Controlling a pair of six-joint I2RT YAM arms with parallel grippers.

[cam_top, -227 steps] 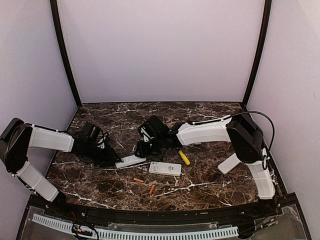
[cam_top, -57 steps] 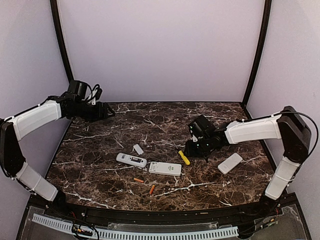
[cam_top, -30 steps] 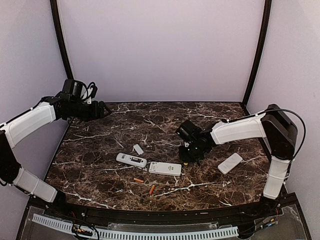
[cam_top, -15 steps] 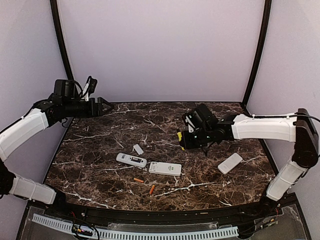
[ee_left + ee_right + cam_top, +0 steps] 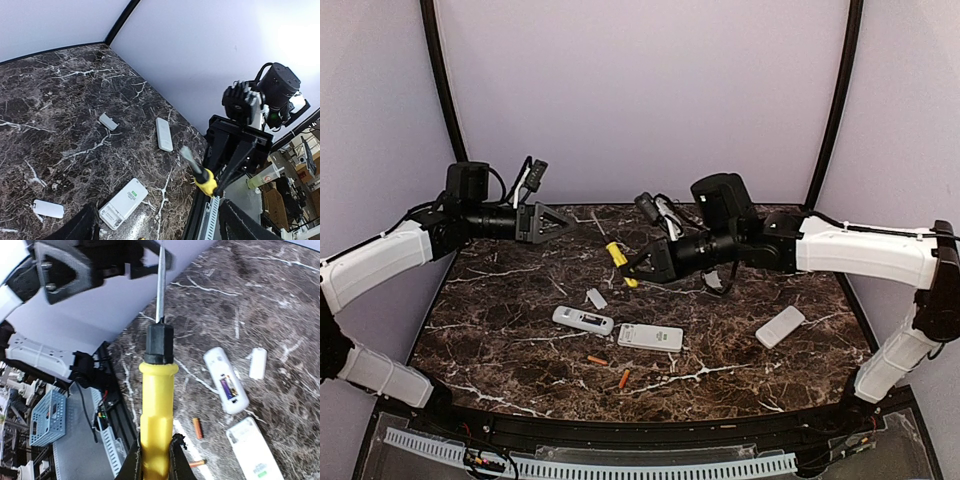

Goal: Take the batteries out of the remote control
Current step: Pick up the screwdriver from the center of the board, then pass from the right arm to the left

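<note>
Batteries [image 5: 597,360] (two, orange, seen from top and right wrist) lie just near-side of the remotes [image 5: 650,337], one left-right, one slanting near-far; right fingers [image 5: 648,264] clamp a yellow screwdriver [image 5: 617,255], left fingers [image 5: 80,227] gape empty.

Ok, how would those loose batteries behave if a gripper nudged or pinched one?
The batteries are small smooth cylinders lying on their sides, so a sideways push would probably roll one across the polished table. Being thin and low on the surface, they likely slip from a pinch.
</note>
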